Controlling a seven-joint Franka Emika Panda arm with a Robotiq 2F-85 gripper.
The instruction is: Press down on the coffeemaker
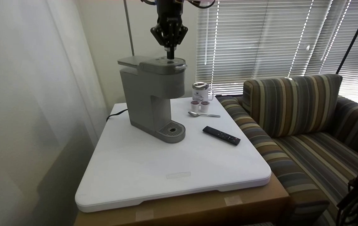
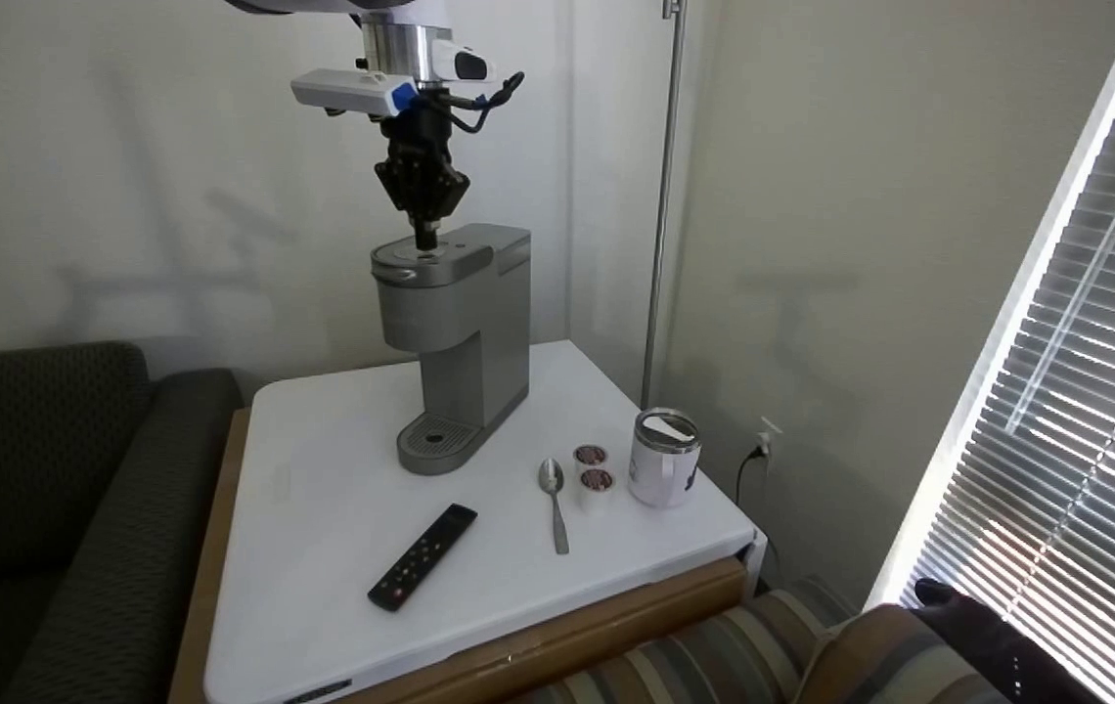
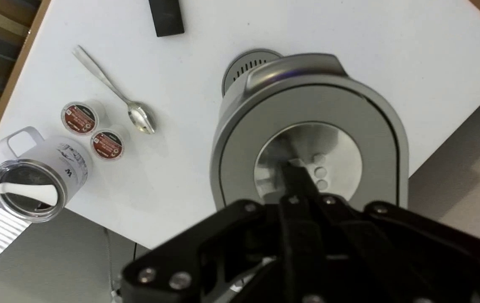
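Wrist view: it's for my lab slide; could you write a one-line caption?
Closed gripper over the shiny round panel atop the coffeemaker, with spoon, two pods and lidded mug alongside.

White tabletop with rounded corners [image 1: 128, 171]: carries everything below.
Tall boxy grey coffeemaker [image 1: 143, 97]: upright.
Thin black cord [image 1: 118, 113]: beside it.
Flat black remote [image 1: 221, 135]: lying apart.
Small white red-lidded cups [image 2: 597, 481]: two, side by side.
Shiny metal spoon [image 2: 557, 510]: just beside the cups.
White metal-rimmed mug [image 2: 661, 467]: upright, near the cups.
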